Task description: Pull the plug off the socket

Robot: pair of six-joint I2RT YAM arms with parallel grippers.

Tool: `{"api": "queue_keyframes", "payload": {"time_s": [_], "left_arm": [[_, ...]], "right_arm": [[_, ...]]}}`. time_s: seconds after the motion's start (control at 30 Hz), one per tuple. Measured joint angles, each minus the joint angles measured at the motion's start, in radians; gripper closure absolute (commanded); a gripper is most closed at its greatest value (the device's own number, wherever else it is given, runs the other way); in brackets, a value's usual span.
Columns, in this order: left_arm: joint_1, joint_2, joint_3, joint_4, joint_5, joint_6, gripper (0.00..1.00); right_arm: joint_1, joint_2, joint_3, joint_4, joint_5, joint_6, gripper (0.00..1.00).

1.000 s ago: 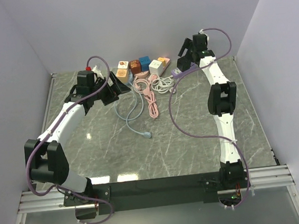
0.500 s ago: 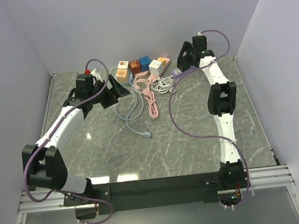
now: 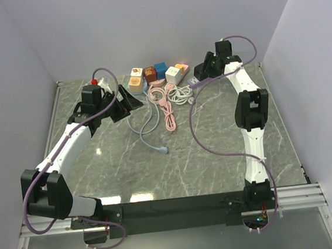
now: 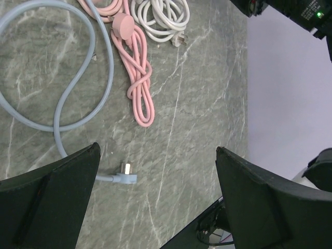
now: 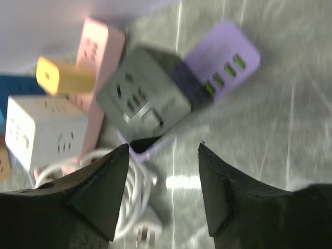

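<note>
I was at the approach step: my right gripper (image 5: 163,148) hung just above the cluster of sockets at the far edge of the table (image 3: 217,166), fingers parted with nothing between them, so no grasp had been made yet. The piece I judged to be the target was the grey plug block (image 5: 142,91), seated against the near end of the purple socket (image 5: 223,57), just beside the pink strip (image 5: 96,41) with its yellow plug (image 5: 62,77). It looked boxy and hard-edged, dark grey with slotted faces, tilted in my blurred wrist view; I could not tell how deeply it sat. The next move, as I saw it, called for lowering over the grey block, squeezing its flat sides, and pulling straight away from the purple body, which might drag along unless braced. My left gripper (image 4: 156,150) was spread wide and empty above the loose blue cable plug (image 4: 124,177), well apart from that cluster.
</note>
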Motion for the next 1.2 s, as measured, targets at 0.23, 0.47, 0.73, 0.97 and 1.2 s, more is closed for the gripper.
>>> {"api": "queue_keyframes", "payload": {"time_s": [0.23,0.47,0.73,0.97,1.2], "left_arm": [[0.000,-0.002,-0.004,0.003,0.000,-0.003,0.00],[0.000,0.008,0.005,0.001,0.002,-0.002,0.01],[0.000,0.045,0.042,0.002,0.004,-0.002,0.01],[0.000,0.048,0.060,0.002,0.007,-0.003,0.01],[0.000,0.048,0.060,0.002,0.007,-0.023,0.01]], "right_arm": [[0.006,-0.124,-0.133,-0.133,-0.016,0.000,0.36],[0.006,-0.195,-0.112,-0.155,0.058,0.006,0.00],[0.006,-0.145,0.061,-0.009,0.196,0.003,0.00],[0.006,0.011,0.088,0.127,0.211,0.023,0.00],[0.001,0.158,0.151,0.143,0.124,0.138,0.00]]}}
